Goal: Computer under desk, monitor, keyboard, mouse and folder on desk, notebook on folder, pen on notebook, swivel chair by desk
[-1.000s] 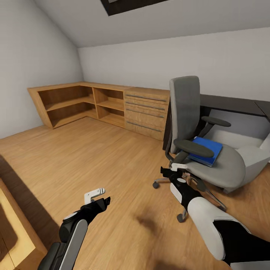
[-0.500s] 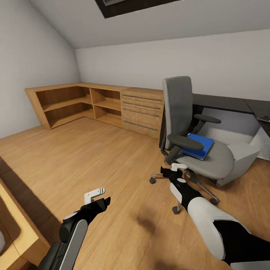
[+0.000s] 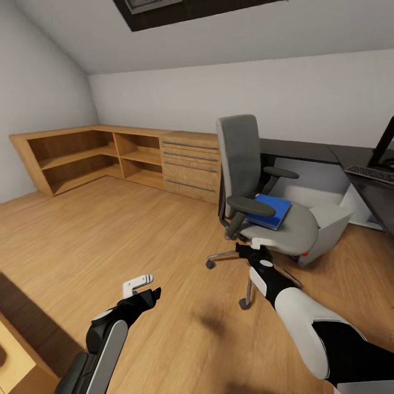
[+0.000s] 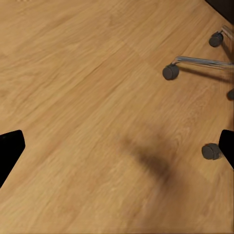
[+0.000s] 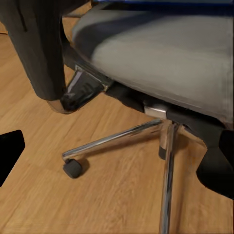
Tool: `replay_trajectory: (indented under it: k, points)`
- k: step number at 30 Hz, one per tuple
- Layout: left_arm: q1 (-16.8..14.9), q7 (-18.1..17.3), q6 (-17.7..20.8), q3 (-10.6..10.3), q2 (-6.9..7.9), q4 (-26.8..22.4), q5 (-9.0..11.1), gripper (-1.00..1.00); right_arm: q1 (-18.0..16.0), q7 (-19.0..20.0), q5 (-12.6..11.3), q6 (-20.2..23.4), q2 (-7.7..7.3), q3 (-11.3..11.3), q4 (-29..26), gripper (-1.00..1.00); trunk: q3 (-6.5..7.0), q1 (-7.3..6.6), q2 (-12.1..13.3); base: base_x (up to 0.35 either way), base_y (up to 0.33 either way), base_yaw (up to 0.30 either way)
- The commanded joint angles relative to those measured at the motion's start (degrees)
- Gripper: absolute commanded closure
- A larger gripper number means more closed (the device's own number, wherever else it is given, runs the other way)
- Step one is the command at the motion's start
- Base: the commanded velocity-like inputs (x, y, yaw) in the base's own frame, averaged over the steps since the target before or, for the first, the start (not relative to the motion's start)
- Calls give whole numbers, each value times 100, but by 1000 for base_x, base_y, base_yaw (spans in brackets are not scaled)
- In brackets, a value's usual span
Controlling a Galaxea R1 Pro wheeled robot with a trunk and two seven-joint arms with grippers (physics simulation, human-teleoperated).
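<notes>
The swivel chair stands on the wood floor in front of the black desk, grey back upright. The bright-blue folder lies flat on its seat. At the right edge the keyboard lies on the desk, beside a sliver of the monitor. The computer's pale grey case sits on the floor under the desk, behind the chair. My right gripper is open just in front of the seat edge; its wrist view faces the seat underside and chrome base. My left gripper hangs open over bare floor.
Low light-wood shelving with drawers runs along the far wall and round the left corner. A skylight is set in the sloped ceiling. A wooden bed corner shows at the lower left. Open floor lies left of the chair.
The camera has turned right: chair and shelving slid left in the picture, and the keyboard and monitor edge came into view. Both arms keep their place in the picture, grippers still open.
</notes>
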Motion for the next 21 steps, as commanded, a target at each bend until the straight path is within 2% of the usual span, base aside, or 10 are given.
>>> replay_trajectory:
  k: [1, 10, 14, 21]
  points:
    - [-2, 55, 14, -1, 4, -9, 61, -100, -5, 3, -38, -40, 2, -23, 9, -100, 1, -1, -2, 0, 0, -216]
    - [-2, 47, 9, 19, 143, -31, 74, -100, -5, 1, -63, -99, -33, -196, 13, -100, 59, -1, -2, 0, 0, -221]
    - [-2, 47, 9, 32, 156, -39, 79, -100, -5, 2, -275, -102, -42, -219, 5, -100, 85, -1, -2, 0, 0, -222]
    - [-2, 46, 9, 33, 157, -40, 79, -100, -5, -5, -387, -102, -65, -220, 4, -100, 130, -1, -2, 0, 0, -223]
